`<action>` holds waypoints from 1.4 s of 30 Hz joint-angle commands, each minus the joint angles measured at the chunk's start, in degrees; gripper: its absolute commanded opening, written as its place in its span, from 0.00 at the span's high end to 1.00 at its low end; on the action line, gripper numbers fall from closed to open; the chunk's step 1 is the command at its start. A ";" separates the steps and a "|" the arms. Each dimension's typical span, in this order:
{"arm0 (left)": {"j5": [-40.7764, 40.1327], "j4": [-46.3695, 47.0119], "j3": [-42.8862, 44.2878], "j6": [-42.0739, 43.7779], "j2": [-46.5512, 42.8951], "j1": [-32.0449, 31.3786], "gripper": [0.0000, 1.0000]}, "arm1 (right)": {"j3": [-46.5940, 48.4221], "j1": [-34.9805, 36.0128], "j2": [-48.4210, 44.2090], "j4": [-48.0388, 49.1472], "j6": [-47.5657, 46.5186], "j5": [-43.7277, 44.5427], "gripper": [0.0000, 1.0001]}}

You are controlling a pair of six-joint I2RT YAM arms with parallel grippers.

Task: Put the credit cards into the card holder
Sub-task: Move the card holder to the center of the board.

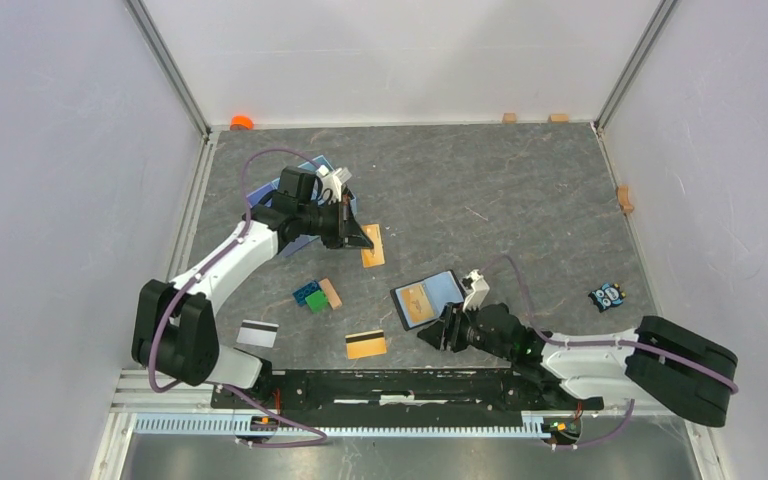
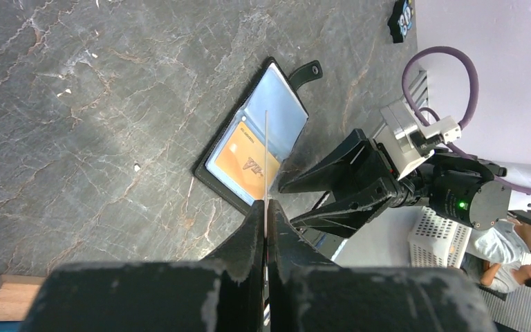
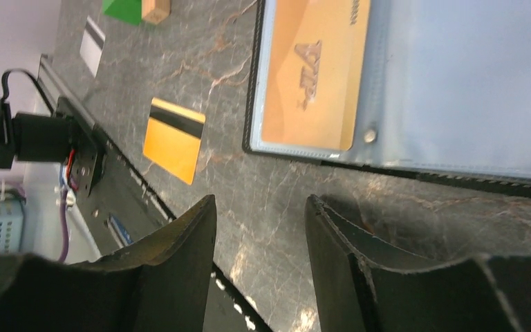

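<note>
Wallet lies open with an orange card inside, right gripper spread empty beside it, left gripper clamped on a second card.

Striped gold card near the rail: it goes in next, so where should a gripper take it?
The striped gold card lies flat on the table, no edge lifted. Probably come straight down from above and pinch across its two long edges, the narrower span. The open right gripper, just beside it, is nearest.

"VIP" on sleeved gold card
</note>
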 commanded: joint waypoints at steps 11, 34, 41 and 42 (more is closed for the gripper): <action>0.80 3.08 -0.56 2.19 -4.23 -0.07 0.98 | 10.39 0.87 23.25 17.90 -3.89 15.94 0.47; 15.61 17.65 -4.91 1.12 -9.86 -10.42 0.96 | 12.36 -14.17 -4.92 17.07 -13.03 -23.53 0.31; 16.90 18.43 -5.17 1.62 -10.20 -13.36 0.96 | 11.01 -14.40 -2.99 25.88 -6.79 -27.24 0.73; 17.27 18.92 -5.38 1.29 -10.32 -13.39 0.94 | 10.69 -14.53 -2.88 26.70 -6.19 -27.13 0.82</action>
